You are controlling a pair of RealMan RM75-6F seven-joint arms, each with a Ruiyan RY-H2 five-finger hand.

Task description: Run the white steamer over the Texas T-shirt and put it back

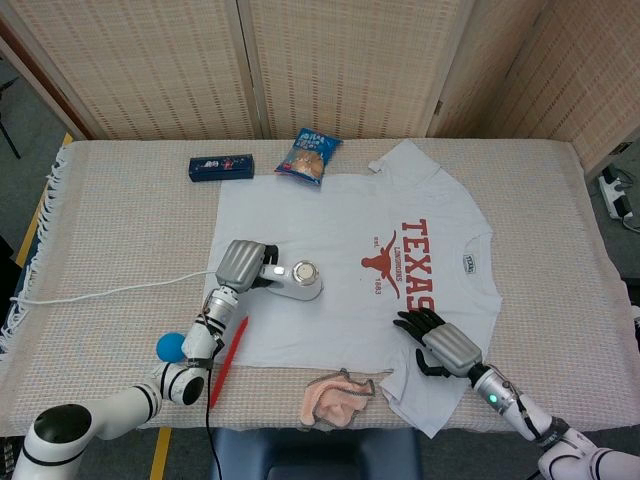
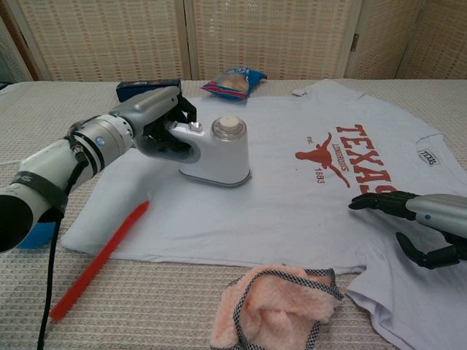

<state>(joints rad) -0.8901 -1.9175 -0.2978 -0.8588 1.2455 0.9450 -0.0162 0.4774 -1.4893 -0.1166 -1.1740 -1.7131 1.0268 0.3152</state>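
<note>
The white Texas T-shirt (image 1: 350, 260) (image 2: 306, 189) lies flat on the table with its red longhorn print toward the right. My left hand (image 1: 243, 266) (image 2: 149, 120) grips the handle of the white steamer (image 1: 297, 279) (image 2: 219, 154), whose base rests low on the shirt's left half. A cord (image 1: 110, 289) trails from it to the left. My right hand (image 1: 447, 345) (image 2: 419, 219) rests with fingers spread on the shirt's lower right part, holding nothing.
A red candle (image 1: 228, 360) (image 2: 98, 259) lies at the shirt's left hem beside a blue ball (image 1: 170, 346). A pink cloth (image 1: 338, 396) (image 2: 273, 306) sits at the front edge. A snack bag (image 1: 309, 154) and a dark blue box (image 1: 221, 166) lie at the back.
</note>
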